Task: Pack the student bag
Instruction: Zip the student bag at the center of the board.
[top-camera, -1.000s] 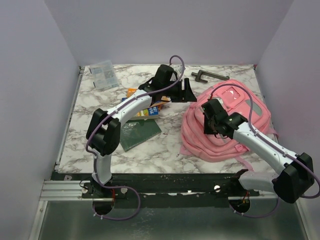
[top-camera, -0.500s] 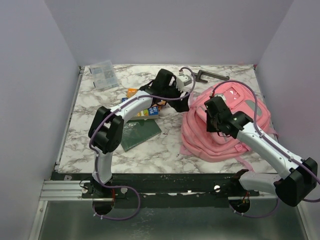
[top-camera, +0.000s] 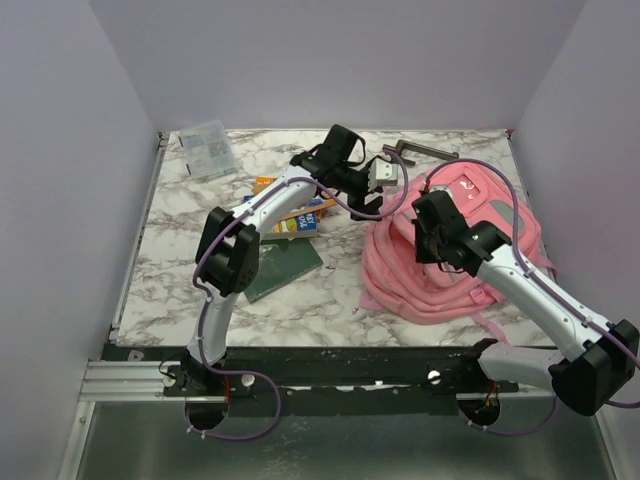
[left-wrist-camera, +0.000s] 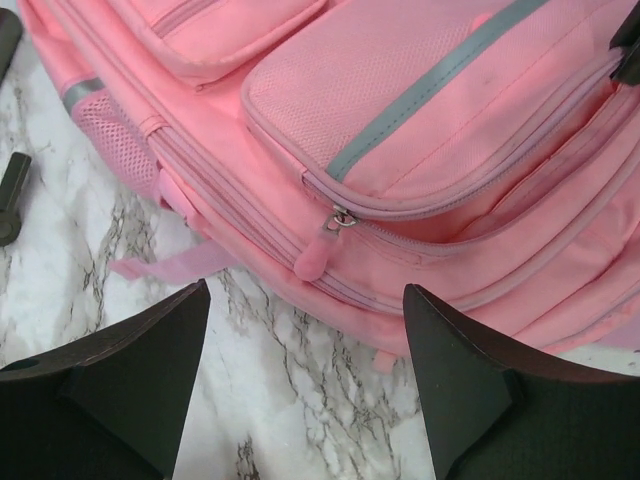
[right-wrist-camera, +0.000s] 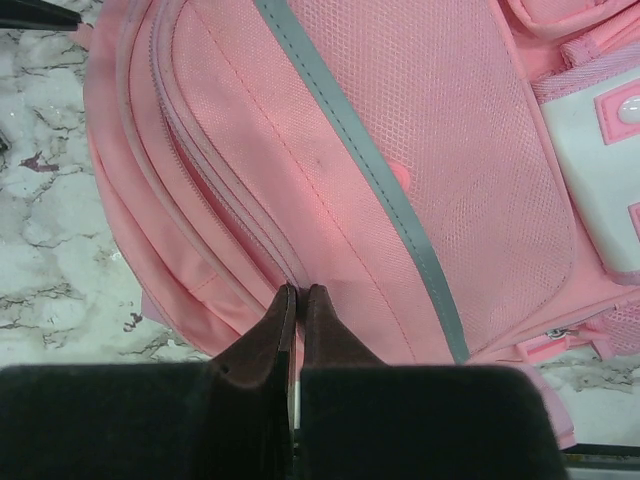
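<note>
1 student bag (top-camera: 398, 268) (at table (top-camera: 180, 250) edge)

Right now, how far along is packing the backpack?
Nothing looks packed: the backpack has a zip open. In hand: the open left pincer hovers by a zip pull, and the shut right pincer sits at a zip seam. To do: opening it further, then probably loading the green book, colourful books and clear box.
</note>
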